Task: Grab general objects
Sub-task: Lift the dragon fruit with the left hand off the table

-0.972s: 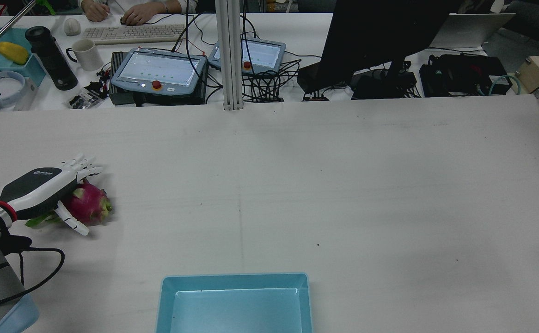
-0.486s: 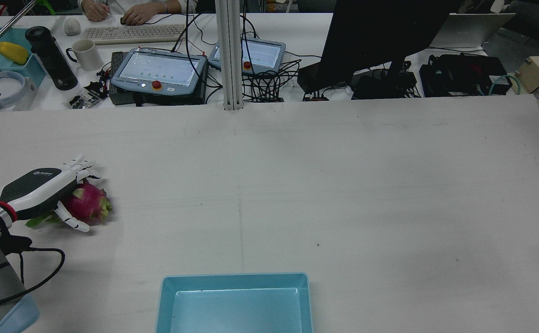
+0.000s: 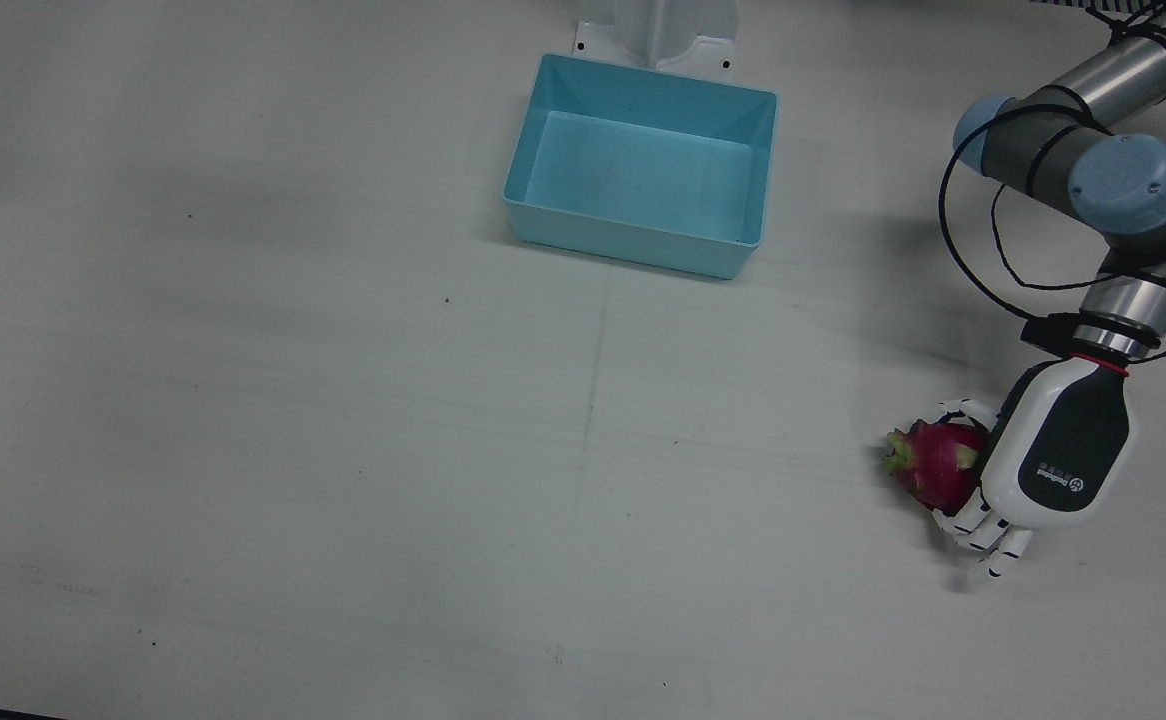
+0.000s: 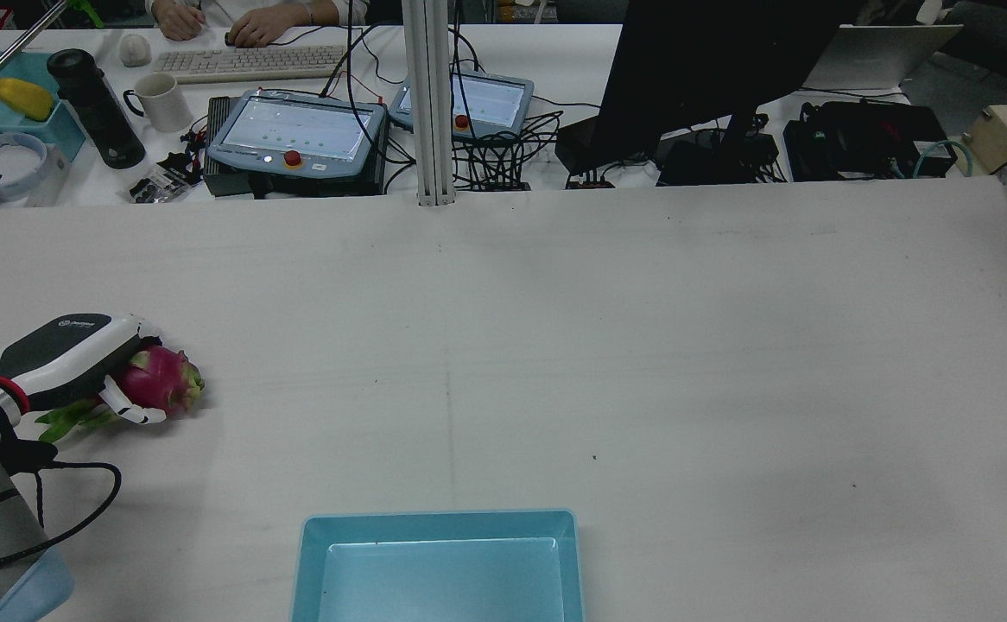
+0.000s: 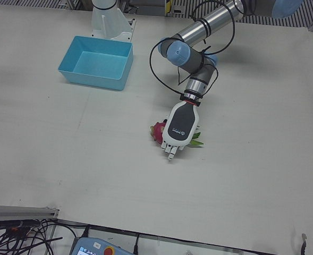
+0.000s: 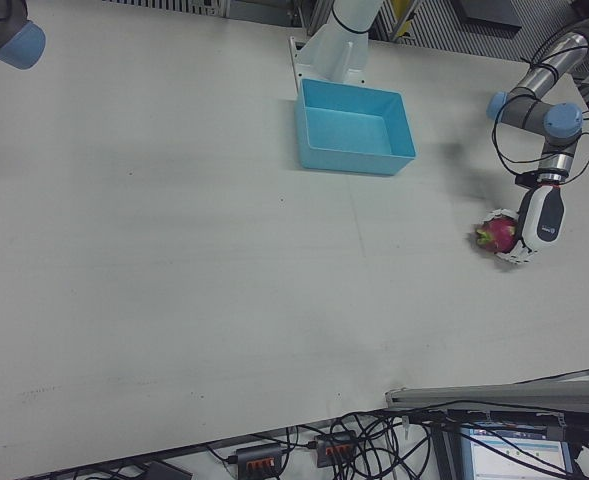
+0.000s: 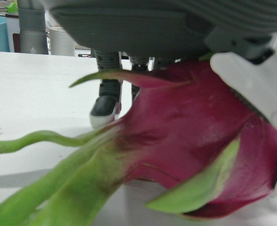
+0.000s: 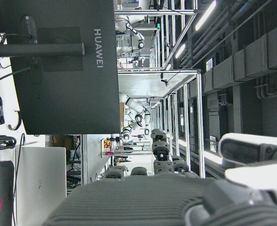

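Note:
A magenta dragon fruit [image 4: 160, 387] with green leaf tips lies on the white table at the left side of the rear view. My left hand [image 4: 63, 354] lies over it, with the fingers curled around it and the thumb [image 4: 128, 413] wrapped on the near side. The front view shows the fruit [image 3: 933, 465] against the palm of the hand [image 3: 1053, 460]. The left hand view shows the fruit [image 7: 190, 136] close up, pressed by a white thumb [image 7: 251, 84], resting on the table. My right hand [image 8: 176, 197] shows only in its own view, raised and empty, fingers apart.
A light blue bin [image 4: 309, 561] stands empty at the near middle edge of the table; it also shows in the front view [image 3: 623, 235]. Teach pendants [image 4: 296, 134], a monitor and cables lie beyond the far edge. A post [image 4: 434, 104] stands at the far middle.
The left hand's fingers, spread over the fruit before, have curled down and closed around it. The fruit has shifted slightly toward the palm.

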Available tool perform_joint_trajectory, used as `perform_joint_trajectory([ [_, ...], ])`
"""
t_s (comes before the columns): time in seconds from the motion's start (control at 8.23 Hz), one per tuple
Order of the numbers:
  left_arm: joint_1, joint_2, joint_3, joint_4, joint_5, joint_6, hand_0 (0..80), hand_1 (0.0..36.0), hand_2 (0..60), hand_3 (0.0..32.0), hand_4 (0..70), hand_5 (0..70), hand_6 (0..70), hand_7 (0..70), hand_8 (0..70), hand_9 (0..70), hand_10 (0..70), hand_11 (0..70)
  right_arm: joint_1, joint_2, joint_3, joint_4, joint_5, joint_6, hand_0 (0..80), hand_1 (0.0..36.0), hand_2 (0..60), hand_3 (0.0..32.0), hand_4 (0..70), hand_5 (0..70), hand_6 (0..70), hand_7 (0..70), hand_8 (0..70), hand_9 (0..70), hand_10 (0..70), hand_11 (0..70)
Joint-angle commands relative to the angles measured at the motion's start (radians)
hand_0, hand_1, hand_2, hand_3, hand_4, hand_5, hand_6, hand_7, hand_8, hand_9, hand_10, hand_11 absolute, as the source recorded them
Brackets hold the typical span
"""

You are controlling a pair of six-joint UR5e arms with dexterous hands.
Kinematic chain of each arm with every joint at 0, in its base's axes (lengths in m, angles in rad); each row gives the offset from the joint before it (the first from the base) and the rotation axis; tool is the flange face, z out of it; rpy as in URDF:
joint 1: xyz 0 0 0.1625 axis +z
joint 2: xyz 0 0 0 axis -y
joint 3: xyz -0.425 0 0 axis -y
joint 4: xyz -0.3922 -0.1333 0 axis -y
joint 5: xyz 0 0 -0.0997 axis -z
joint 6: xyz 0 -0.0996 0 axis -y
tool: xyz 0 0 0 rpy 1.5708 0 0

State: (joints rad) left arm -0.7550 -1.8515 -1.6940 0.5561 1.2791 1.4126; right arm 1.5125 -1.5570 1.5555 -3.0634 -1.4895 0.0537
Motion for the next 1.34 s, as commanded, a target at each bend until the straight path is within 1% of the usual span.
perform_joint_trajectory([
  [0.0,-0.029,0.001,-0.073,0.005,-0.001,-0.003,35.4,34.6,60.0,0.0,27.8,70.0,40.0,51.1,42.3,54.9,69.9,70.0,0.000,0.000,0.000,0.000,0.000,0.000,0.0,0.0,0.0,0.0,0.0,0.0,0.0,0.0,0.0,0.0,0.0,0.0],
  [0.12,-0.061,-0.002,-0.163,0.051,0.000,-0.003,36.9,34.1,60.0,0.0,27.8,70.0,39.9,50.3,41.4,53.2,69.6,70.0,0.000,0.000,0.000,0.000,0.000,0.000,0.0,0.0,0.0,0.0,0.0,0.0,0.0,0.0,0.0,0.0,0.0,0.0],
  [0.24,-0.113,-0.011,-0.250,0.097,0.006,-0.004,38.0,33.6,60.0,0.0,28.0,70.0,39.0,49.8,40.9,52.8,68.2,70.0,0.000,0.000,0.000,0.000,0.000,-0.002,0.0,0.0,0.0,0.0,0.0,0.0,0.0,0.0,0.0,0.0,0.0,0.0],
  [0.36,-0.150,-0.012,-0.310,0.116,0.011,-0.056,38.7,33.6,60.0,0.0,28.4,70.0,37.0,49.2,39.9,52.3,65.2,70.0,0.002,0.000,0.000,0.000,0.000,-0.002,0.0,0.0,0.0,0.0,0.0,0.0,0.0,0.0,0.0,0.0,0.0,0.0],
  [0.49,-0.161,-0.012,-0.381,0.099,0.011,-0.152,39.8,33.2,60.0,0.0,29.2,70.0,35.3,49.5,38.9,52.1,62.6,70.0,0.000,0.000,0.000,0.000,0.002,-0.002,0.0,0.0,0.0,0.0,0.0,0.0,0.0,0.0,0.0,0.0,0.0,0.0],
  [0.61,-0.159,-0.058,-0.432,0.097,0.011,-0.171,40.9,33.3,60.0,0.0,31.0,70.0,35.8,51.1,39.8,53.7,61.3,70.0,0.000,0.000,0.000,0.000,0.000,0.000,0.0,0.0,0.0,0.0,0.0,0.0,0.0,0.0,0.0,0.0,0.0,0.0],
  [0.73,-0.126,-0.118,-0.444,0.075,0.020,-0.172,41.3,33.5,60.0,0.0,32.4,70.0,36.7,52.4,40.5,54.9,61.4,70.0,0.000,0.000,0.000,0.000,0.002,0.000,0.0,0.0,0.0,0.0,0.0,0.0,0.0,0.0,0.0,0.0,0.0,0.0],
  [0.97,-0.014,-0.295,-0.444,0.073,0.064,-0.161,42.8,34.5,60.0,0.0,34.1,70.0,38.5,54.0,41.4,56.0,61.0,70.0,0.000,0.000,0.000,0.000,0.000,0.000,0.0,0.0,0.0,0.0,0.0,0.0,0.0,0.0,0.0,0.0,0.0,0.0],
  [1.09,0.064,-0.339,-0.441,0.071,0.071,-0.155,42.8,34.5,60.0,0.0,34.1,70.0,38.5,54.0,41.4,56.0,61.0,70.0,0.002,0.000,0.000,0.000,0.000,-0.002,0.0,0.0,0.0,0.0,0.0,0.0,0.0,0.0,0.0,0.0,0.0,0.0],
  [1.21,0.133,-0.345,-0.435,0.068,0.072,-0.117,42.8,34.5,60.0,0.0,34.1,70.0,38.5,54.0,41.4,56.0,61.0,70.0,0.000,0.000,0.000,0.000,0.000,0.000,0.0,0.0,0.0,0.0,0.0,0.0,0.0,0.0,0.0,0.0,0.0,0.0],
])
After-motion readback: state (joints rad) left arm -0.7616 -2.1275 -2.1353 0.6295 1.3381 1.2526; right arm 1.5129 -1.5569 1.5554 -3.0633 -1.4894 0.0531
